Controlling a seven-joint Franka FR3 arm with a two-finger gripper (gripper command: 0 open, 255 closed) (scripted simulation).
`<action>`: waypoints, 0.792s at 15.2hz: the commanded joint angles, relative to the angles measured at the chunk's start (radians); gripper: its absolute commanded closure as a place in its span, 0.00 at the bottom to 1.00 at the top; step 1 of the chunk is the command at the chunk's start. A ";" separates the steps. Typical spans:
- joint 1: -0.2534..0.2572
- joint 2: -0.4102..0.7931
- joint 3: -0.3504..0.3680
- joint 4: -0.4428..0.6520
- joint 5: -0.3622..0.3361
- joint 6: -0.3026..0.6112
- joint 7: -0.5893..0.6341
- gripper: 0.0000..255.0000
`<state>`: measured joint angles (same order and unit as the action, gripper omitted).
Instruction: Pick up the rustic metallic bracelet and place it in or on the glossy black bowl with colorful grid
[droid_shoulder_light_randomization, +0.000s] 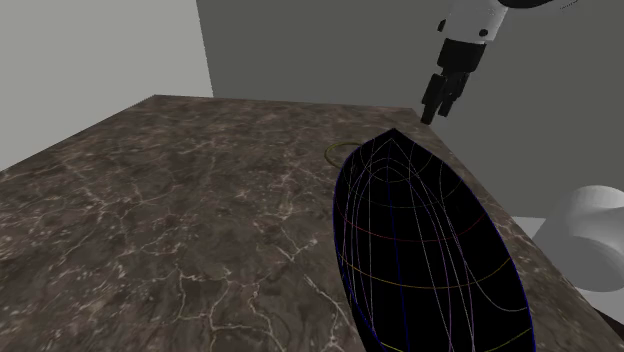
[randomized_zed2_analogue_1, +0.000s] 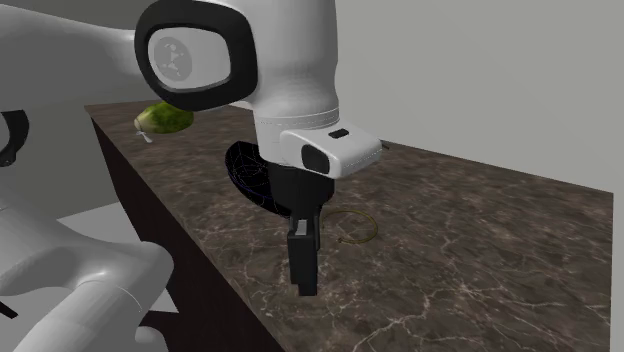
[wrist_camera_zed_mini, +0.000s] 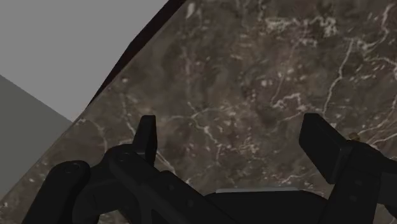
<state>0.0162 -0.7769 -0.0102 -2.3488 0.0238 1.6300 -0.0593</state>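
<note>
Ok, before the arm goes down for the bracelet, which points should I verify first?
1. End effector open: ok, its fingers stand apart with nothing between them.
2. Bracelet lying flat on the table: ok.
3. End effector over the bracelet: not ok, the wrist view has bare table under it.
4. Bowl empty and ready: ok.
5. Gap between bowl and bracelet: cannot tell, the bowl's rim or the arm covers it.
6. Green thing out of the way: ok, it lies beyond the bowl.
</note>
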 joint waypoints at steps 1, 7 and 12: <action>0.000 0.000 0.000 0.000 0.000 0.000 0.000 0.00; 0.057 0.096 0.120 0.051 0.062 0.037 0.094 0.00; 0.096 0.197 0.217 0.118 0.097 0.067 0.172 0.00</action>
<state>0.1048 -0.6095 0.1855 -2.2591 0.1146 1.6965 0.0935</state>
